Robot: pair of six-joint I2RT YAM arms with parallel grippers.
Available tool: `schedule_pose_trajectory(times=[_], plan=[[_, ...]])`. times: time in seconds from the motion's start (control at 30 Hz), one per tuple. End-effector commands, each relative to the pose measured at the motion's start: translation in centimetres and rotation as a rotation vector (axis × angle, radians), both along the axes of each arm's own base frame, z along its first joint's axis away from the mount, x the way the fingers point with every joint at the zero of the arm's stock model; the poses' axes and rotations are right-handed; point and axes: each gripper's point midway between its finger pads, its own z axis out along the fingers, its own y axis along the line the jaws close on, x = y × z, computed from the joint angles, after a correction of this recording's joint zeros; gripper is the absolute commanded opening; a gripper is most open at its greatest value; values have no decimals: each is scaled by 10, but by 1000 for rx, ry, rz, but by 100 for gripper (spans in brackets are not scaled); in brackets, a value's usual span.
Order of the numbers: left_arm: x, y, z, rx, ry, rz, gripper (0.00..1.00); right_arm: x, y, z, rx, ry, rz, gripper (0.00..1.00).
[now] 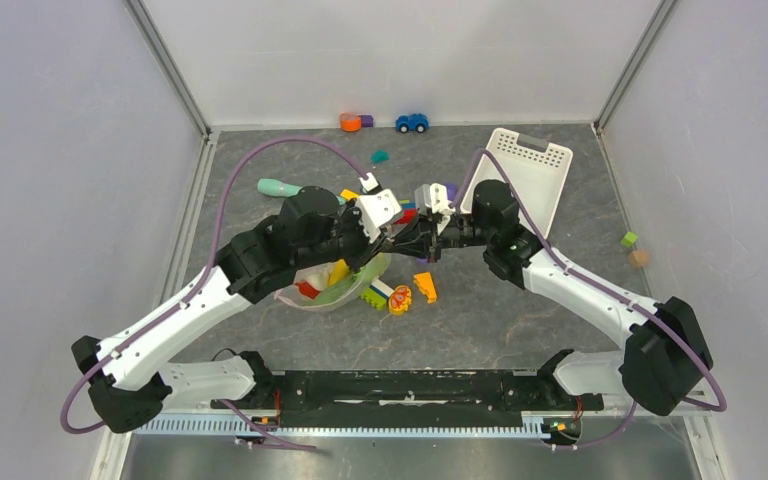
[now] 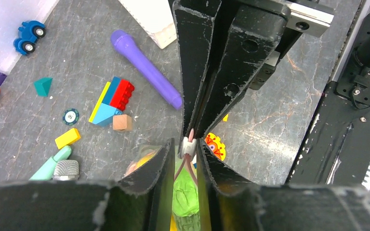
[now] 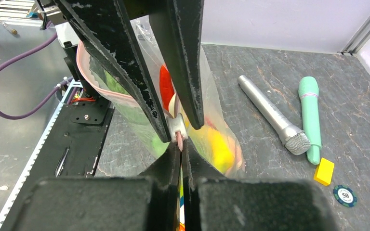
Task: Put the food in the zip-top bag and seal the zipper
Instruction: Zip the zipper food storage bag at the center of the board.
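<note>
Pinching the pink zipper (image 3: 105, 91) tight, the right gripper (image 3: 180, 144) holds the bag (image 3: 218, 126) by its mouth at mid-table. The left gripper (image 2: 185, 143) meets it tip to tip, fingers slightly apart astride the white slider (image 2: 189, 146). Food (image 2: 185, 198) sits inside the bag.

I'm reading only "50", on the round dark chip (image 3: 345, 195) lying on the surface (image 3: 279, 72); nothing else legible.
</note>
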Motion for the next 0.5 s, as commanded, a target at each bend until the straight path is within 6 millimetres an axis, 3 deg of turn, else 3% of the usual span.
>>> schedule_pose_trajectory(times=[0.0, 0.2, 0.3, 0.47], plan=[[2, -5, 9, -27, -23, -17, 26, -3, -2, 35, 66, -98, 4, 0], [-6, -7, 5, -28, -4, -55, 22, -1, -3, 37, 72, -102, -11, 0], [-7, -7, 1, -20, 11, -51, 3, -2, -2, 39, 78, -106, -4, 0], [-4, 6, -1, 12, 41, 26, 2, 8, -4, 39, 65, -113, -60, 0]])
